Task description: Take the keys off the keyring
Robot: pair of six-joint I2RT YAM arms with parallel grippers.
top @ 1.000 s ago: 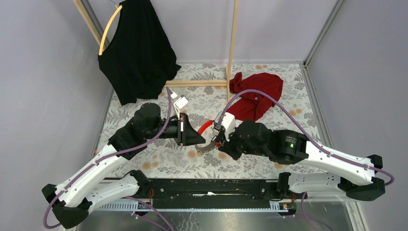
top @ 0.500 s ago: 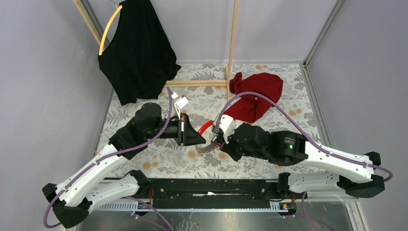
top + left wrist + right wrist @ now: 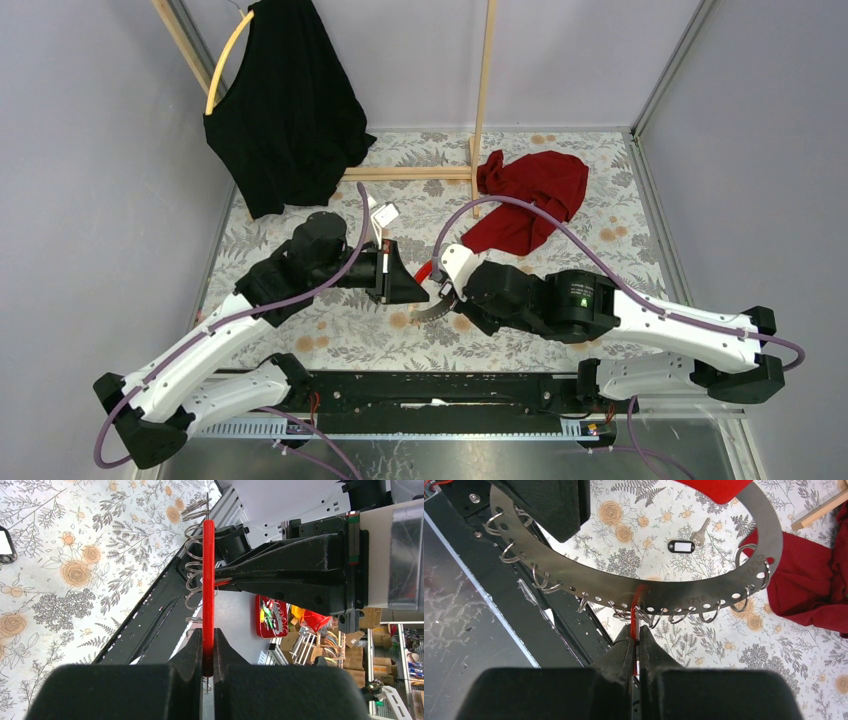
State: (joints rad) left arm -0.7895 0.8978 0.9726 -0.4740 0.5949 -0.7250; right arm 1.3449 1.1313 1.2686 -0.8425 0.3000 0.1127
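Keyring, a thin grey perforated metal strap loop with a bright red section (image 3: 589,577), hangs mid-table between the two arms, lifted off the floral-print table cover (image 3: 330,335). Left gripper (image 3: 208,642) is clamped on the strap's red stretch, seen edge-on between its fingers. Right gripper (image 3: 636,630) is pinched tight at the strap's near edge on a thin red sliver. I read that as the small red-tagged key (image 3: 638,600), but it is too edge-on to be sure. A row of small wire split rings (image 3: 541,580) dangles from the holes, most looking bare.

A small silver key (image 3: 702,528) and a black oblong tag with a white label (image 3: 681,546) lie on the cover beneath the loop, close together. Whether they are joined, I cannot tell. Likely already off the ring.

Step in hand: use your left arm as a fixed anchor. Pull with the right along the split ring's coil, not straight out, so the wire opens instead of dragging the whole strap. If the strap bows, ease off and regrip nearer the ring. Leave neighbouring rings out of the pinch.

Containers: no bin or tray shows on the table. Set the freed key beside the loose one, short of the crumpled red cloth (image 3: 530,190) at far right.
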